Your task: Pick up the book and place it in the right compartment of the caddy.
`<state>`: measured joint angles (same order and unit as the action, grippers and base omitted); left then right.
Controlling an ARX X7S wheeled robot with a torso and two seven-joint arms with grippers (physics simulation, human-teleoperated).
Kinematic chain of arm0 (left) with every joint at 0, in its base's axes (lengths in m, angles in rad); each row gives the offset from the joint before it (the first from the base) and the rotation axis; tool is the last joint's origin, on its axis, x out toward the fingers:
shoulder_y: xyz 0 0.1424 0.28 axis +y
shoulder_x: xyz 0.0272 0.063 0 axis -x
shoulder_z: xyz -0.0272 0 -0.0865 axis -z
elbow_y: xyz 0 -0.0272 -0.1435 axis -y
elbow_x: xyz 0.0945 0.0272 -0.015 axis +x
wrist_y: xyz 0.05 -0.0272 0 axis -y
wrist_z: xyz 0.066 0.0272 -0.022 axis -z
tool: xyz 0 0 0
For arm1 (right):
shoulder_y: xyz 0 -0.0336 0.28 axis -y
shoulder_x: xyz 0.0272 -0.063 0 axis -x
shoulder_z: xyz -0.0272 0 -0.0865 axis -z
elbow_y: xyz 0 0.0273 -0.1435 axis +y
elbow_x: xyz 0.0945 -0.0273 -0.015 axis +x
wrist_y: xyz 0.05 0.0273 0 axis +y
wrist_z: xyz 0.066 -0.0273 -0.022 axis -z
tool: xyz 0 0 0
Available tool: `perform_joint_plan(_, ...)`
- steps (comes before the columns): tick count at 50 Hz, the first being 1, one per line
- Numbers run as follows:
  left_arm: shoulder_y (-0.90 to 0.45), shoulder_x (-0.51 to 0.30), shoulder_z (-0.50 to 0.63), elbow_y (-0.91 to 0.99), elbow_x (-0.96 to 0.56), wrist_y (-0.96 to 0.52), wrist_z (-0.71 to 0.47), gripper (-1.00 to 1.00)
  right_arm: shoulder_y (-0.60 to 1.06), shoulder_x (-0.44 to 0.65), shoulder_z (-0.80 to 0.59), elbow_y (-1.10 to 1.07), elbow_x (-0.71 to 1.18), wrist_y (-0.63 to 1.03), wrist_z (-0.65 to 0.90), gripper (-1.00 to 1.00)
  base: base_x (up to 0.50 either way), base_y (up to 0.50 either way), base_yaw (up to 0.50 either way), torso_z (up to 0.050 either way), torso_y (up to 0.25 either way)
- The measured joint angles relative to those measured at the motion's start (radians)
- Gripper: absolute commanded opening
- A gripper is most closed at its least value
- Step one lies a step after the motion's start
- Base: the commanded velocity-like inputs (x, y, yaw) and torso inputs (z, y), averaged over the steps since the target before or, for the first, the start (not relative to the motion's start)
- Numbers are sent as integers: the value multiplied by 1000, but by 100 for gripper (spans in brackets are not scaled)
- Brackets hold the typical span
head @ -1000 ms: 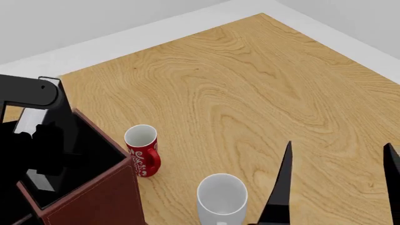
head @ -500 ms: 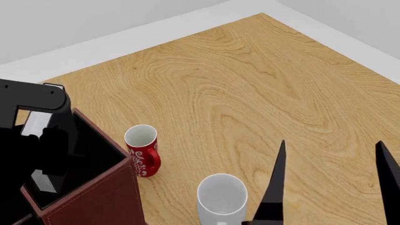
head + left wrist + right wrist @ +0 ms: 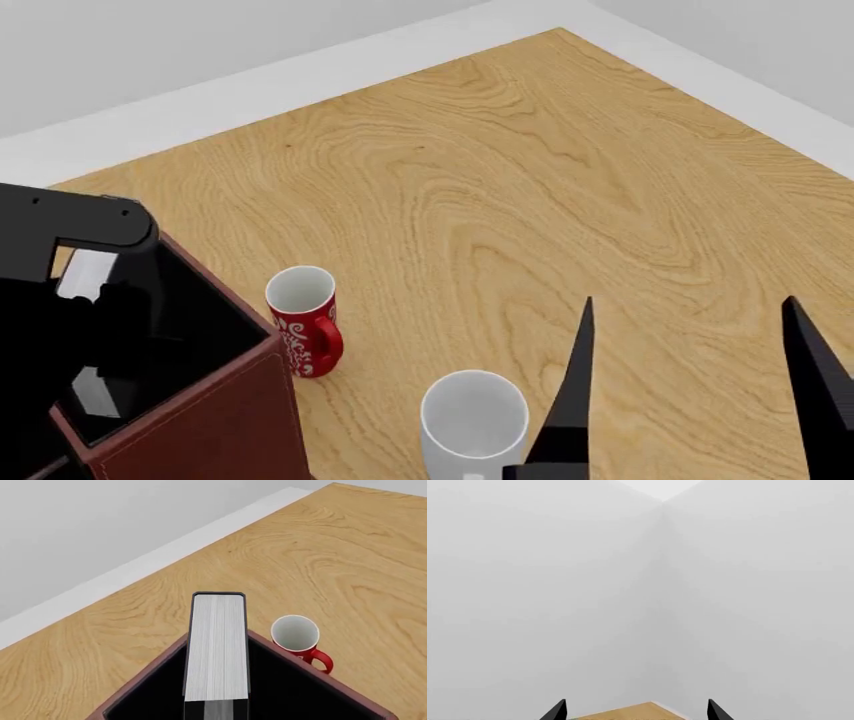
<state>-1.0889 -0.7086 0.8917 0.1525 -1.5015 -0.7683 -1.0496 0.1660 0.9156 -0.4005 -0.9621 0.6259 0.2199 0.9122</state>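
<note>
Holding the book (image 3: 216, 647) upright over the caddy (image 3: 200, 420) rim, left gripper (image 3: 94, 330), right gripper (image 3: 687, 385) spread wide

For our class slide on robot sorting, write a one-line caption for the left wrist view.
A black book held upright over the red-brown caddy, beside a red mug on a wooden table.

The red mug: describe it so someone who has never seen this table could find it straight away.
Start at the big reddish-brown caddy at the head view's lower left. The red mug stands on the wooden table just beside the caddy's wall. Unlike the plain white mug nearer the robot, it is red with white lettering.
</note>
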Motion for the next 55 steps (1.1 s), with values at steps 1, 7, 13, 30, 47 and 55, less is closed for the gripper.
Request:
perform_joint_plan(1,2,1,1,-5,4,2,4,-100,1,-1,-1,1,0,1,0,100,0,0,0,0,0)
perform_joint_plan(7,16,10,11,-34,28,17,28,-100,9,-4,-7,4,1,5,-2,100,0,0,0,0,2)
perform_joint_plan(13,26,13,21,-56,54,28,46,-100,17,-7,-13,5,2,11,-4,100,0,0,0,0,2)
perform_joint_plan(30,49,30,53,-110,131,58,94,-100,29,-11,-22,11,4,16,-6,100,0,0,0,1,2)
perform_joint_plan(47,74,45,69,-161,168,87,132,-100,42,-15,-34,14,5,24,-7,100,0,0,0,0,1)
perform_joint_plan(55,83,47,71,-179,175,96,139,-100,47,-16,-39,17,5,26,-8,100,0,0,0,0,1)
